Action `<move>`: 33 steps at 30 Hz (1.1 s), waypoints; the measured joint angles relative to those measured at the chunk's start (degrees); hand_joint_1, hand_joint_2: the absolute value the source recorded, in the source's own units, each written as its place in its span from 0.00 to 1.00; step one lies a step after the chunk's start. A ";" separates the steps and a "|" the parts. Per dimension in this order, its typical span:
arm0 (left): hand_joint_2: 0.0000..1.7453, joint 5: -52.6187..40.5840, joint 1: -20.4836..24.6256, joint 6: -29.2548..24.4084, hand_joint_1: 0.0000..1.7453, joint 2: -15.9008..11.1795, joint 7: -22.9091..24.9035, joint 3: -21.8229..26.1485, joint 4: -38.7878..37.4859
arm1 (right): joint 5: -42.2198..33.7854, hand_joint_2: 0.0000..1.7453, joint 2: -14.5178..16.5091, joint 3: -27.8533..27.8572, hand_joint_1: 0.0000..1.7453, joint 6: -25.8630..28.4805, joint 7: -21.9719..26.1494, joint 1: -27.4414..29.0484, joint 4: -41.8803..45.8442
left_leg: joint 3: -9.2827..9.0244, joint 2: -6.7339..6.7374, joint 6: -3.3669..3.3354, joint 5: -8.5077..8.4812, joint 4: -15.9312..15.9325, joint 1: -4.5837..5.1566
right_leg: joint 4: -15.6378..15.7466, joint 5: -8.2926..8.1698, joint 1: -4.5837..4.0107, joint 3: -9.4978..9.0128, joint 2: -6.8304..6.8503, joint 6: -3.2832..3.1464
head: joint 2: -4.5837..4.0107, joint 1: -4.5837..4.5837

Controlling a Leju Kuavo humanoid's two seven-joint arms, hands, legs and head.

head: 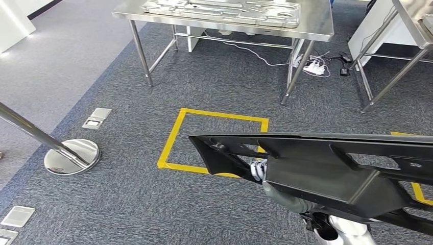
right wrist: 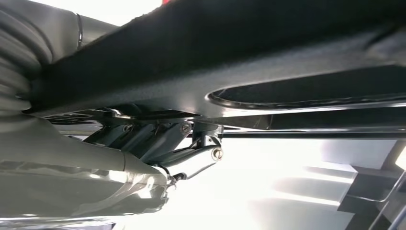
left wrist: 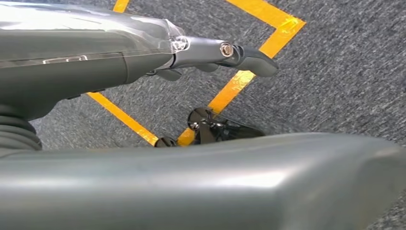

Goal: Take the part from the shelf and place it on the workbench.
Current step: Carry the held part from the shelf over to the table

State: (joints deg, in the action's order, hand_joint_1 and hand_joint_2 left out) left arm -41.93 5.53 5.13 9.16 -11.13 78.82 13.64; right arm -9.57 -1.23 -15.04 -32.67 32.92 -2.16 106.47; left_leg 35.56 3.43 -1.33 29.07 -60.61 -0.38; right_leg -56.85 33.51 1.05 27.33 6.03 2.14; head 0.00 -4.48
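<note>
I am carrying the part, lower right of frame, table at top. My right hand is gripping its underside; my left hand is hanging open. Stiff, broad, probably light; ribs suit gripping.

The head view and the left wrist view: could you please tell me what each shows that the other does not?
The head view alone shows the steel workbench with pressed metal parts, the black part carried low in front, and a stanchion base. The left wrist view alone shows the left hand close up, fingers extended over the floor. Both show grey carpet and the yellow tape square.
</note>
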 joint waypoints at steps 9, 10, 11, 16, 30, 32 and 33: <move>1.00 0.59 0.01 0.43 0.00 0.00 0.26 0.21 0.00 | -0.26 1.00 0.05 0.02 1.00 -0.39 0.00 -0.07 0.00 | -0.52 0.00 0.01 -0.01 0.09 -0.16 | -0.10 0.14 -0.12 -0.36 -0.04 0.12 | 0.00 0.00; 1.00 0.62 0.01 0.51 0.00 0.00 0.30 0.21 0.00 | -0.31 1.00 0.05 0.02 1.00 -0.41 0.00 -0.09 0.00 | -0.53 0.00 0.02 -0.01 0.11 -0.17 | -0.10 0.16 -0.13 -0.37 -0.04 0.11 | 0.00 0.00; 1.00 0.63 0.01 0.58 0.00 0.00 0.33 0.22 0.00 | -0.34 1.00 0.05 0.02 1.00 -0.43 0.00 -0.10 0.00 | -0.54 0.00 0.02 -0.01 0.12 -0.18 | -0.11 0.17 -0.14 -0.38 -0.04 0.09 | 0.00 0.00; 1.00 0.73 0.01 0.62 0.00 0.01 0.43 0.23 0.00 | -0.43 1.00 0.09 0.02 1.00 -0.57 0.00 -0.15 0.00 | -0.55 0.01 0.03 -0.01 0.15 -0.22 | -0.12 0.22 -0.17 -0.38 -0.04 0.04 | 0.00 0.00; 1.00 0.97 0.03 0.62 0.00 0.07 0.68 0.23 0.00 | -0.82 1.00 0.23 0.01 1.00 -0.73 -0.43 -0.87 -0.05 | -0.55 0.00 0.03 0.00 0.15 -0.22 | -0.12 0.22 -0.16 -0.40 -0.04 0.03 | 0.00 0.00; 1.00 0.97 0.03 0.62 0.00 0.08 0.69 0.23 0.00 | -0.84 1.00 0.30 0.01 1.00 -0.74 -0.44 -0.93 -0.06 | -0.55 0.00 0.03 0.00 0.15 -0.22 | -0.12 0.22 -0.16 -0.40 -0.04 0.03 | 0.00 0.00; 1.00 0.97 0.03 0.62 0.00 0.09 0.70 0.23 0.00 | -0.84 1.00 0.32 0.01 1.00 -0.74 -0.44 -0.97 -0.07 | -0.55 0.00 0.03 0.00 0.15 -0.22 | -0.12 0.22 -0.16 -0.40 -0.04 0.03 | 0.00 0.00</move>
State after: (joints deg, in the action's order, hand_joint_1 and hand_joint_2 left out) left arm -40.96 5.56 5.75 9.25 -10.43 79.06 13.64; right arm -10.41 -0.91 -15.03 -33.41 32.48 -3.13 106.40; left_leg 35.00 3.43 -1.29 29.07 -60.46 -0.60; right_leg -56.97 33.73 0.89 26.94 5.99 2.17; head 0.00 -4.48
